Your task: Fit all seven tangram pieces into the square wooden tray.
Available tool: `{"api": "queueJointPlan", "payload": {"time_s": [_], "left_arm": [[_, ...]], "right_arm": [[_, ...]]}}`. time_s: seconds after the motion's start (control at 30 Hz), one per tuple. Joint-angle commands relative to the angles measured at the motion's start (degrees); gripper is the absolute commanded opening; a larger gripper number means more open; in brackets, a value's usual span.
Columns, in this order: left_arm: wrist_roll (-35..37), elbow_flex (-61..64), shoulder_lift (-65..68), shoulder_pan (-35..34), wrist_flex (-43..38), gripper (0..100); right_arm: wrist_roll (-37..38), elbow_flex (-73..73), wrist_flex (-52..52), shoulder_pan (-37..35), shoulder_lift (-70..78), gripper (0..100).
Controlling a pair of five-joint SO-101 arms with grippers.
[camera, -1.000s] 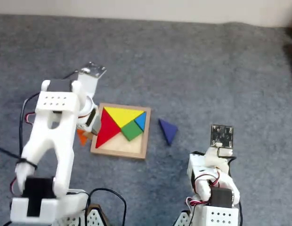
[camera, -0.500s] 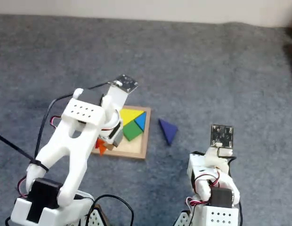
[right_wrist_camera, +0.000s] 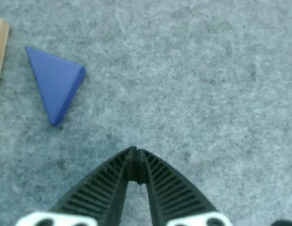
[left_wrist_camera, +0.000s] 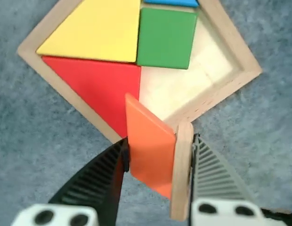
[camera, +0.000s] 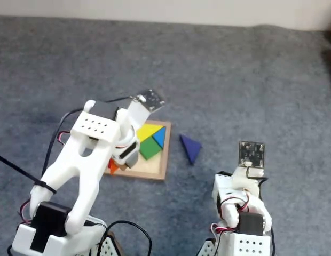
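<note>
Tangram count so far: four pieces lie flat in the wooden tray (left_wrist_camera: 240,70), namely the yellow triangle (left_wrist_camera: 96,30), red triangle (left_wrist_camera: 99,87), green square (left_wrist_camera: 166,37) and a light blue piece (camera: 159,137). The tray sits left of the surface's middle with bare wood along its near side. Left gripper (left_wrist_camera: 160,140) has its jaws clamped on the orange piece (left_wrist_camera: 148,150), tilted over the tray's near-left corner and not seated. The dark blue triangle (right_wrist_camera: 54,82) waits on the surface near the tray's right edge. Right gripper (right_wrist_camera: 135,165) has its jaws together, empty. Seven pieces counted. A pale wooden strip (left_wrist_camera: 182,174) beside the orange piece is the edge of a tan tangram piece held with it.
</note>
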Motion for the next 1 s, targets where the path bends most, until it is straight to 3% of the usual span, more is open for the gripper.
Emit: {"api": "queueJointPlan", "payload": {"time_s": [0.0,0.2,0.37,0.53,0.73,0.97], "left_arm": [[-5.7,-0.2,-2.3,1.1,-0.6,12],[-13.4,0.3,-2.3,1.1,-1.7,12],[-19.3,5.8,-2.3,1.2,-8.4,12],[-20.2,9.0,-2.3,2.8,-11.6,13],[-20.1,9.0,-2.4,2.9,-12.1,26],[-20.2,8.9,-2.9,2.8,-13.8,27]], "right_arm": [[0.4,8.5,-1.3,0.7,-1.0,0.9],[0.4,8.5,-1.3,0.7,-1.0,0.9],[0.4,8.5,-1.3,0.7,-1.0,0.9],[0.4,8.5,-1.3,0.7,-1.0,0.9],[0.4,8.5,-1.3,0.7,-1.0,0.9],[0.4,8.5,-1.3,0.7,-1.0,0.9]]}}
